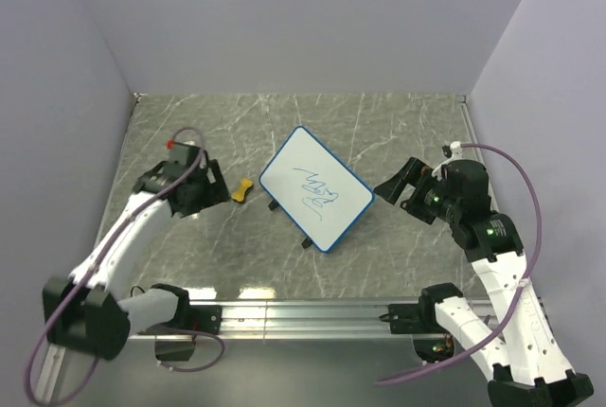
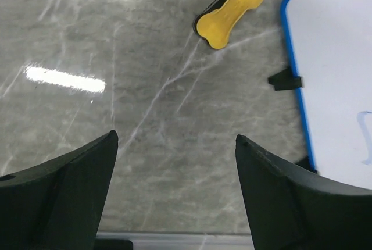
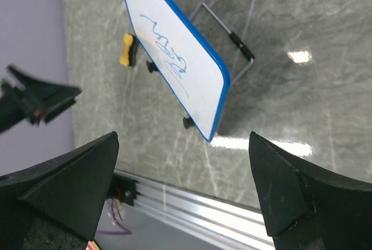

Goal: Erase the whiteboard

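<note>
Whiteboard [image 1: 315,189] scribbled; L tool [image 2: 174,139], R tool [image 3: 183,136] spread, empty.

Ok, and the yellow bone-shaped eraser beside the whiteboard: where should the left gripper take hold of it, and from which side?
At its narrow waist, from straight above. The eraser lies flat, yellow back up, black pad down, and both ends flare, so jaws closing across the middle should seat well. The open left gripper is near it; the whiteboard sits clear of it.
</note>
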